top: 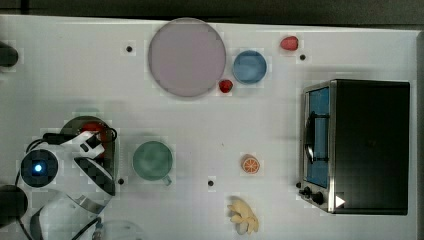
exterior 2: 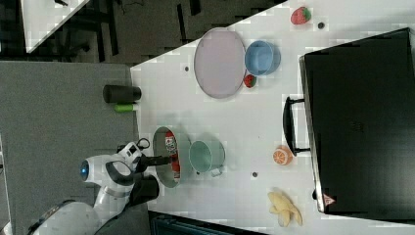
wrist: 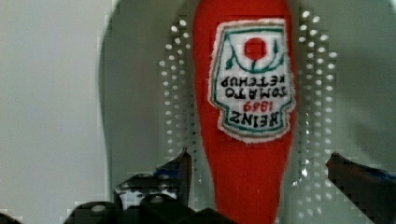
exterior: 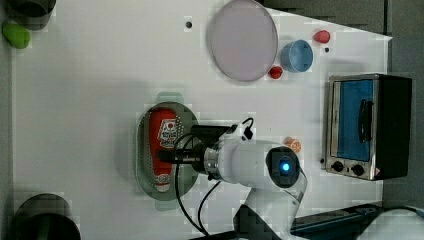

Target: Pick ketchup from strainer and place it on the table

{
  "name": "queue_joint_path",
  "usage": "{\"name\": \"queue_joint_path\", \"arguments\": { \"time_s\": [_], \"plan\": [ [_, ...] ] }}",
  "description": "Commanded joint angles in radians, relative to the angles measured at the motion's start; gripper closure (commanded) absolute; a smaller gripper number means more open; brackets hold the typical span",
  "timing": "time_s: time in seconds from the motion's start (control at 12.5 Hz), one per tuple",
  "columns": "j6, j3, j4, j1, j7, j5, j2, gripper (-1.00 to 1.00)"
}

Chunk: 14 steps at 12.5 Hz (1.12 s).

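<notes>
The ketchup [wrist: 245,116], a slim red squeeze bottle tapering toward its neck and bearing a shield-shaped white label with red and green print, lay lengthwise in the strainer [wrist: 140,93], a pale green oval plastic basket whose floor was pierced by rows of small round holes. The gripper [wrist: 257,172] hung over the bottle with its jaws spread wide, one dark finger [wrist: 180,170] on each side of the narrow neck and neither touching it. In the left view the bottle [exterior: 163,145] ran nearly the whole length of the basket [exterior: 142,150], which sat on the smooth white table [exterior: 90,100]. In the top view a round green cup [top: 153,160] stood just beside the basket on the top view's right, well apart from a flat grey plate [top: 186,57] and a boxy metal toaster oven [top: 357,145].
</notes>
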Motion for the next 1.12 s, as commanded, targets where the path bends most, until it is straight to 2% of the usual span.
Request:
{"name": "queue_joint_path", "arguments": {
  "time_s": [0.08, 0.24, 0.56, 0.64, 0.88, 1.12],
  "plan": [
    [0.019, -0.027, 0.060, 0.014, 0.075, -0.074, 0.033, -1.00],
    [0.019, -0.051, 0.090, 0.031, 0.084, -0.115, 0.077, -1.00],
    [0.019, -0.088, 0.134, 0.082, 0.137, -0.124, 0.153, -1.00],
    [0.019, -0.099, 0.141, 0.095, 0.140, -0.136, 0.161, -0.91],
    [0.023, -0.117, 0.145, 0.116, 0.140, -0.137, 0.156, -0.20],
    [0.013, -0.091, 0.140, 0.113, 0.140, -0.131, 0.093, -0.19]
  ]
}}
